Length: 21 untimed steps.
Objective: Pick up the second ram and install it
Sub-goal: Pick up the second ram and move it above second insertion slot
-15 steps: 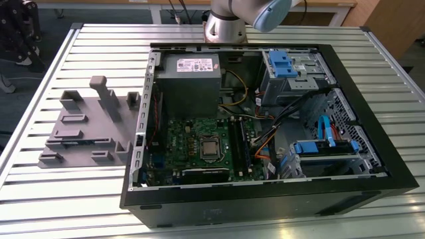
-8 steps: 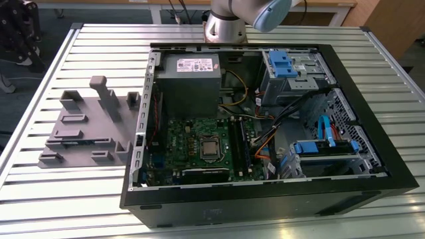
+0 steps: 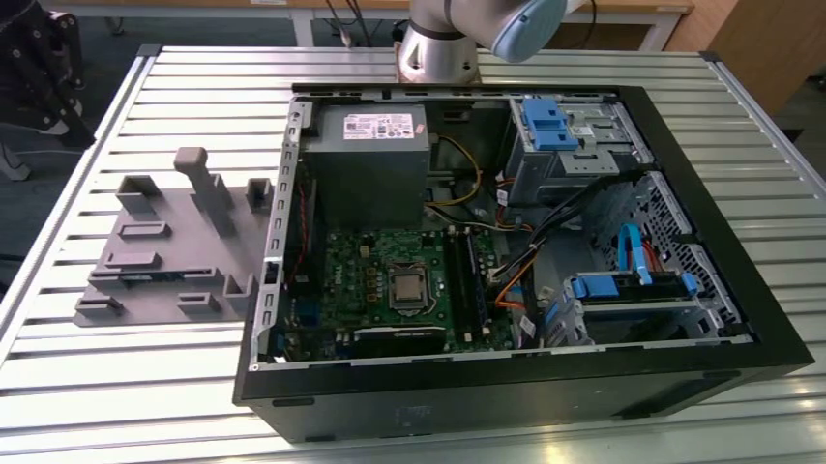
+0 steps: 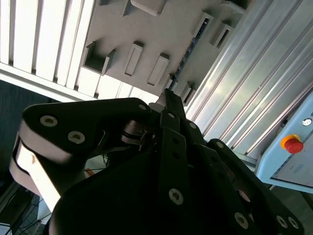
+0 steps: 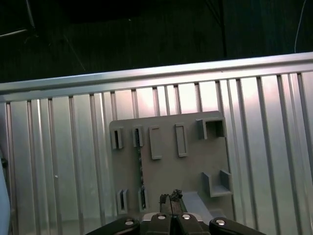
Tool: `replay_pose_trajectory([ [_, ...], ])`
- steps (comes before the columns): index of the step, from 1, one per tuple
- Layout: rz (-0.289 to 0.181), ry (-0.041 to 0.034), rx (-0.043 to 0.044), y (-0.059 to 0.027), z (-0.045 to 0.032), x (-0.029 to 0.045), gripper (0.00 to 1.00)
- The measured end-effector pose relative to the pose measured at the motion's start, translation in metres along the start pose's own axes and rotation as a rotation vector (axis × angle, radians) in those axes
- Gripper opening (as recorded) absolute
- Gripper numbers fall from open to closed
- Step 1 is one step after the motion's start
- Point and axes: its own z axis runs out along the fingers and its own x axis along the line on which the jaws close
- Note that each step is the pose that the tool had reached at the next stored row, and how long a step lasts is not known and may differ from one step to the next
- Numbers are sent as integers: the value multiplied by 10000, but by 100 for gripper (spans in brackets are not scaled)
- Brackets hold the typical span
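At nine o'clock of the slatted metal table (image 3: 193,87) in the exterior view: a grey holder block (image 3: 181,253), flat on the slats, just beside the case wall at its three o'clock.

Seated on edge in a slot of that block, in the first wrist view: the second ram (image 5: 140,169), a thin dark strip between pairs of small upright pockets. Not yet lifted, not yet installed.

Above the block, well apart from it and from the ram: the gripper (image 5: 171,198), pinched narrow, nothing between the fingers, tips aimed down near one end of the strip. In the second wrist view, fingertips (image 4: 167,98) together as one dark bar.

Next along in the exterior view, from the table's centre through three o'clock: an open black computer case (image 3: 516,372), on its side, interior up. Inside at eleven o'clock, a grey power supply (image 3: 368,164). At seven o'clock, a green motherboard (image 3: 368,256) with a square processor socket (image 3: 406,287) and, just at the socket's three o'clock, long black slots (image 3: 461,280); too small to tell whether filled.

At twelve o'clock of the table, behind the case: the arm (image 3: 439,48), base on the slats.

Inside the case again, at one o'clock, a blue-topped drive cage (image 3: 558,121); at four o'clock, a blue carrier (image 3: 617,287).
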Motion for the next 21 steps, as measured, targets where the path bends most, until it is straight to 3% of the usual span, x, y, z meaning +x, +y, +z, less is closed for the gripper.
replay_pose_trajectory([
  [6, -128, -1, 32, 20, 67, 23, 11],
  [13, -348, 3, 50, 16, 144, 99, 11],
  [14, -352, 2, 63, 18, 154, 101, 17],
  [16, -354, -2, 103, 22, 175, 103, 17],
  [19, -357, -4, 140, 26, 216, 107, 35],
  [20, -365, -4, 141, 26, 233, 109, 35],
  [21, -399, -3, 141, 27, 248, 110, 42],
])
